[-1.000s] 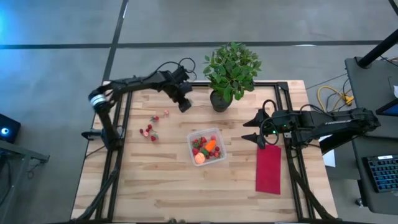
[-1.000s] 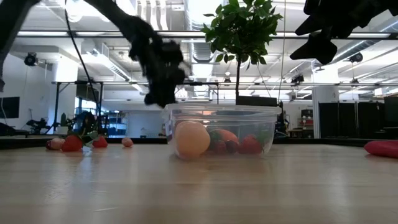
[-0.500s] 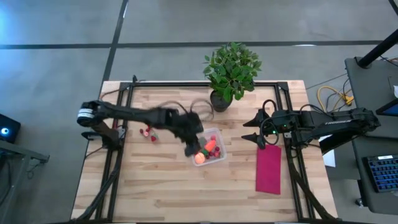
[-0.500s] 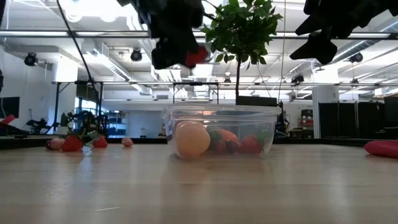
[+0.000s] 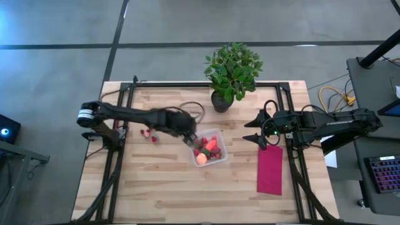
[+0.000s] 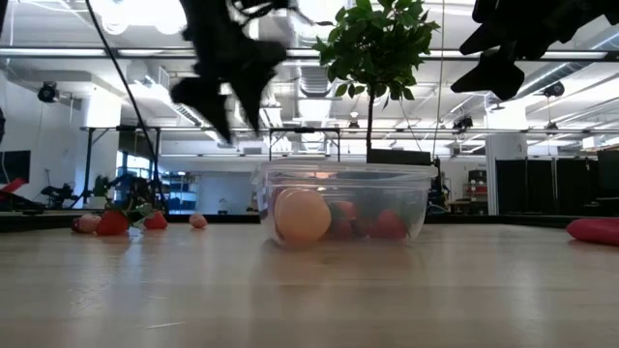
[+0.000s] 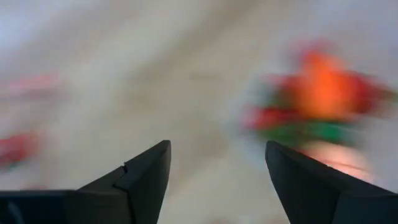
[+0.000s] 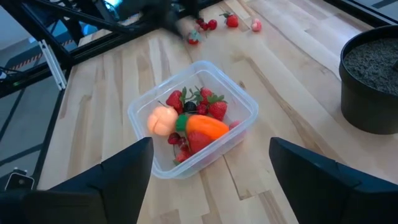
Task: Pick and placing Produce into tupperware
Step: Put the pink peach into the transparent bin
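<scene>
The tub [image 5: 209,148] is seen in the middle of the high view, a little right of centre, on the wooden worktop [image 5: 156,181]. It is clear and shallow. Inside it a round peach fruit [image 8: 161,119] is found at one corner, an orange carrot [image 8: 205,126] lies beside it, and red strawberries [image 8: 214,109] are packed around them. In the low view the peach fruit [image 6: 301,216] is seen through the tub's clear wall [image 6: 406,198].

More strawberries [image 5: 149,132] are left on the worktop, left of the tub in the high view. In the low view they [image 6: 114,221] are seen at the far left, well apart from the tub.

The left hand [image 5: 189,136] is held just beside the tub's upper left edge in the high view. Its fingers [image 7: 146,171] are spread wide, and nothing is held between them. In the low view it [image 6: 227,92] hangs above the tub's left side.

The right hand [image 5: 251,131] is held to the right of the tub, apart from it. Its fingers [image 8: 127,165] are spread too, and nothing is held.

A red cloth [image 5: 270,169] lies flat at the right of the worktop. A potted plant [image 5: 231,72] stands above the tub in the high view, near the worktop's far edge.
</scene>
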Controlling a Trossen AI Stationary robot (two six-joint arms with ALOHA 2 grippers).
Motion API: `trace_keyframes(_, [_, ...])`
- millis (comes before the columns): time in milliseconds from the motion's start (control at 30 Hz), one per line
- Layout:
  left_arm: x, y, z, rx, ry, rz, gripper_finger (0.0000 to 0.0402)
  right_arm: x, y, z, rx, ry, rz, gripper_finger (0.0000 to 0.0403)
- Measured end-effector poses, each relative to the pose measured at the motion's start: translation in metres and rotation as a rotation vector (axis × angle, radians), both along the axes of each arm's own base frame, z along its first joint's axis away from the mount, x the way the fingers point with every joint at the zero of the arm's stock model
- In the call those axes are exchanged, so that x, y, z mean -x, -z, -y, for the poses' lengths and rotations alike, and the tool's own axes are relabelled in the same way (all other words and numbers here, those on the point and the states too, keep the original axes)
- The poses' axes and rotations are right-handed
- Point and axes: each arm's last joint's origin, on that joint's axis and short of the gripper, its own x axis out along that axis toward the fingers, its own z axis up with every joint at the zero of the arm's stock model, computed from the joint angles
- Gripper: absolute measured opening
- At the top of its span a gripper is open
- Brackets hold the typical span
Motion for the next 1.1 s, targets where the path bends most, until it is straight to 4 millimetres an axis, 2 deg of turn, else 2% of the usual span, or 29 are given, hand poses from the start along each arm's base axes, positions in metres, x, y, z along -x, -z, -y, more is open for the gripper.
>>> trace_keyframes(67, [0.016,-0.003,-0.015,-0.062,-0.093,-0.096,0.0248,0.0,0.0,0.0,0.0,0.0,0.0,0.0312])
trace_keyframes(200, [0.035,0.002,-0.058,0.021,-0.13,-0.228,0.0248,0.0,0.0,0.0,0.0,0.0,-0.001,0.0307])
trace_keyframes(367, [0.047,0.025,-0.115,0.088,-0.293,-0.244,0.0248,0.0,0.0,0.0,0.0,0.0,-0.003,0.0308])
trace_keyframes(533, [0.059,0.041,-0.15,0.129,-0.328,-0.214,0.0248,0.0,0.0,0.0,0.0,0.0,-0.003,0.0313])
trace_keyframes(733, [0.061,0.063,-0.171,0.194,-0.321,-0.117,0.0248,0.0,0.0,0.0,0.0,0.0,-0.003,0.0308])
trace_keyframes(1100, [0.057,0.098,-0.179,0.221,-0.289,-0.252,0.0248,0.0,0.0,0.0,0.0,0.0,-0.003,0.0313])
